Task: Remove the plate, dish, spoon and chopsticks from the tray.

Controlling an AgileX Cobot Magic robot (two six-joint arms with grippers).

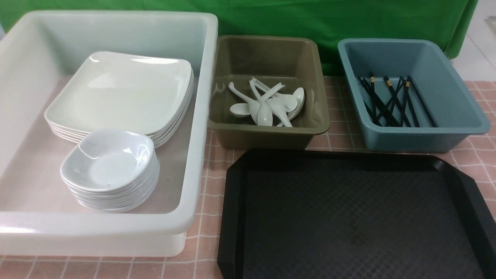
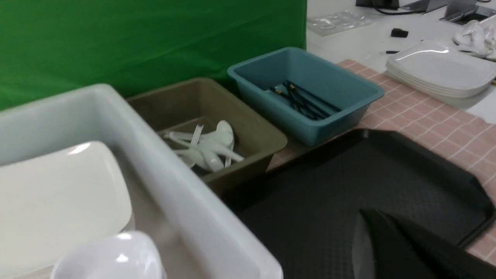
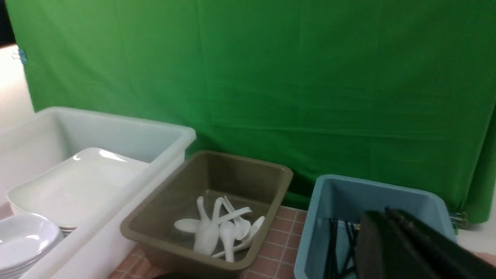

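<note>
A large white tub (image 1: 193,116) stood at the table's (image 1: 476,162) nine o'clock side, holding a stack of plates (image 1: 124,93) toward its far end and a stack of small dishes (image 1: 110,162) just in front, the two stacks touching or nearly so. At twelve o'clock, an olive tub (image 1: 267,135) held a loose heap of white spoons (image 1: 267,102), handles crossed over one another. Farther along at about two o'clock, a blue tub (image 1: 449,131) contained several pairs of black chopsticks (image 1: 391,102), their gold bands pointing toward the green backdrop (image 1: 310,19). The black tray (image 1: 348,217) lay between four and five o'clock, just in front of the olive and blue tubs, its diamond-pattern floor bare.

Neither arm appeared in the front view. Each wrist camera caught only a dark, blurred edge of its own claw: the left claw (image 2: 410,248) hung over the near part of the tray, the right claw (image 3: 410,248) hung in front of the blue tub. The fingers could not be made out in either picture, but both claws were pressed together, and nothing could be seen in them.

Off the checked cloth, beyond the blue tub in the left wrist view, a second stack of white plates (image 2: 441,69) sat on a pale surface.
</note>
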